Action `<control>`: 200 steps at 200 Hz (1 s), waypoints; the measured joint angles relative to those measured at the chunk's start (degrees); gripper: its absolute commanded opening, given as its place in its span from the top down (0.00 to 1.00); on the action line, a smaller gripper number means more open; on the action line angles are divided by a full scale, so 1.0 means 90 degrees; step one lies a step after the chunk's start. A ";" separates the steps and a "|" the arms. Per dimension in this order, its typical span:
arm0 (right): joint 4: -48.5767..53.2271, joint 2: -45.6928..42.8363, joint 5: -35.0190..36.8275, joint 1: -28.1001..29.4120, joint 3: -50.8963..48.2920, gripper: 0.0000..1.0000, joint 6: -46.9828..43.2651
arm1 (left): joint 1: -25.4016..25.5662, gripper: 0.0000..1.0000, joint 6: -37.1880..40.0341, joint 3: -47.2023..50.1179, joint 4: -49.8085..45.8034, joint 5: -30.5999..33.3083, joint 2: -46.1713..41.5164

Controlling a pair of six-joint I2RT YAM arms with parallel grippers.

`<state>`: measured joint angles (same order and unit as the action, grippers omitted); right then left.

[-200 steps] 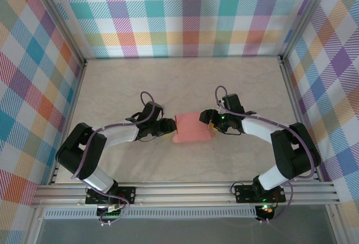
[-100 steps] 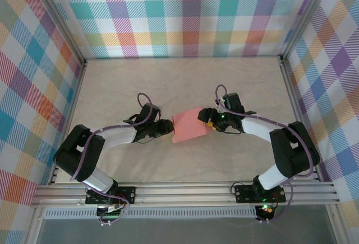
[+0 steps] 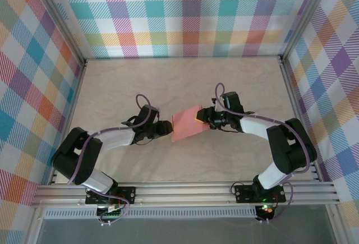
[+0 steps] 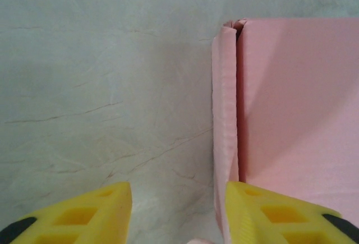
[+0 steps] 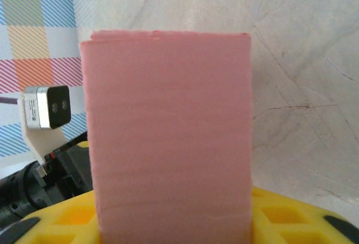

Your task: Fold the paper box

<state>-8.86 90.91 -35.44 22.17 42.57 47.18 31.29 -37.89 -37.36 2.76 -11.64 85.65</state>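
Top external view puts the paper box (image 3: pixel 187 124) mid-table, long axis slanting from near-left to far-right, its far-right end pinched by the right gripper (image 3: pixel 201 119), while the left gripper (image 3: pixel 167 127), fingers spread, sits just beside its near-left edge.

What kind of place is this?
Probably a robot test booth: checked walls and a metal frame enclose a table, where the left arm and right arm work on a paper box.

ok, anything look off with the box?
Yes: the paper box sits skewed to the table edges, and in the left wrist view its side flap bows away from the wall, with a gap at the far corner.
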 measured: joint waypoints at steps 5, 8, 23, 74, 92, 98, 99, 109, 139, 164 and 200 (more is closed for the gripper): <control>-0.0002 -0.0012 0.0000 0.0000 0.0000 0.59 0.0017 | 0.0000 0.43 0.0017 0.0058 -0.0024 0.0063 -0.0119; -0.0007 -0.0015 0.0000 -0.0005 0.0000 0.60 0.0019 | 0.0000 0.42 0.0051 0.0085 -0.0058 0.0109 -0.0202; -0.0012 -0.0036 -0.0002 -0.0010 0.0000 0.61 0.0041 | 0.0002 0.31 0.0233 0.0180 -0.0182 0.0423 -0.0678; -0.0010 -0.0073 -0.0024 -0.0061 0.0000 0.57 0.0216 | 0.0126 0.00 0.1620 0.0522 -0.0185 0.1445 -0.2616; -0.0010 -0.0114 -0.0041 -0.0136 0.0000 0.56 0.0262 | 0.0136 0.00 0.2011 0.0590 -0.0114 0.1693 -0.2934; -0.0002 -0.0131 -0.0053 -0.0151 0.0007 0.56 0.0287 | 0.0136 0.00 0.2113 0.0595 -0.0075 0.1783 -0.2958; 0.0007 -0.0136 -0.0053 -0.0158 0.0010 0.56 0.0289 | 0.0136 0.00 0.2154 0.0607 -0.0044 0.1838 -0.2973; 0.0114 -0.0158 -0.0112 -0.0233 0.0068 0.56 0.0313 | 0.0141 0.00 0.2446 0.0741 0.0221 0.2200 -0.3038; 0.0403 -0.0308 -0.0330 -0.0529 0.0396 0.56 0.0367 | 0.0155 0.00 0.3572 0.0767 0.0529 0.2654 -0.3028; 0.0607 -0.0491 -0.0551 -0.0882 0.0702 0.56 0.0386 | 0.0345 0.00 0.4682 0.0675 0.0957 0.2766 -0.2992; 0.1081 -0.0682 -0.0821 -0.1294 0.1175 0.56 0.0328 | 0.1008 0.00 0.6569 0.0534 0.1819 0.3325 -0.2482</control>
<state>0.86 84.77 -42.83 10.52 53.15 50.13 40.36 21.23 -32.56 19.14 18.28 63.31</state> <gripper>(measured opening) 0.440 0.997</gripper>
